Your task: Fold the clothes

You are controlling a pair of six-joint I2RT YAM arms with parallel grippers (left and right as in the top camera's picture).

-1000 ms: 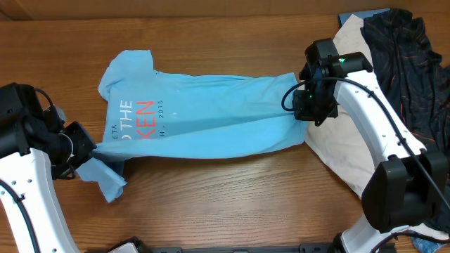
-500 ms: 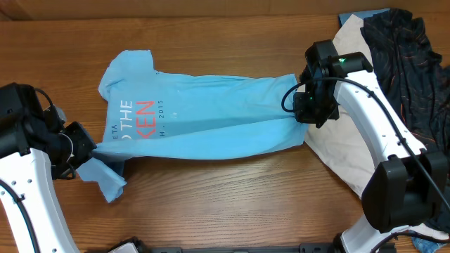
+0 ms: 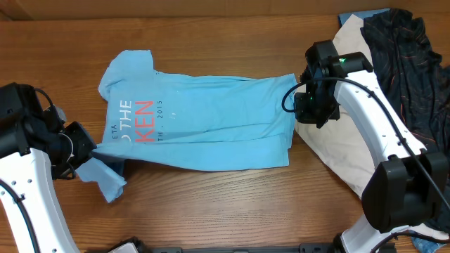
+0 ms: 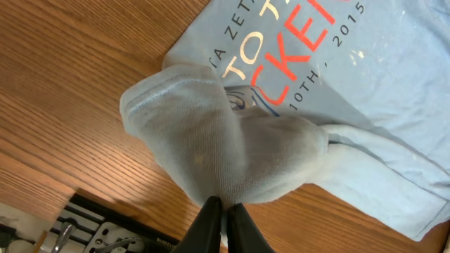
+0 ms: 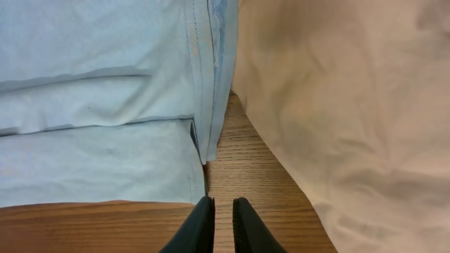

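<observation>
The left gripper [image 4: 223, 204] is pinching a bunched sleeve [image 4: 211, 133] of the light blue T-shirt [image 3: 211, 116] at the lower left of the overhead frame, its fingers clamped on the gathered cloth. The rest of the shirt is lying spread across the middle of the wooden table [image 3: 211, 204], lettering up. At centre right, the right gripper [image 5: 223, 204] is hovering with its fingers drawn nearly together and gripping nothing, just off the shirt's bottom hem [image 5: 204, 84]. There the cream garment [image 5: 337, 105] is lying just beside the blue cloth, and the black orange-lined garment [image 3: 404, 63] is sitting heaped in the upper right corner. The risk from here appears twofold. With only a sleeve held, any pull by the left arm is likely to be dragging the whole shirt askew and deepening the crease running along its lower half. A grab at the hem so near the cream fabric could also be catching both garments at once.
</observation>
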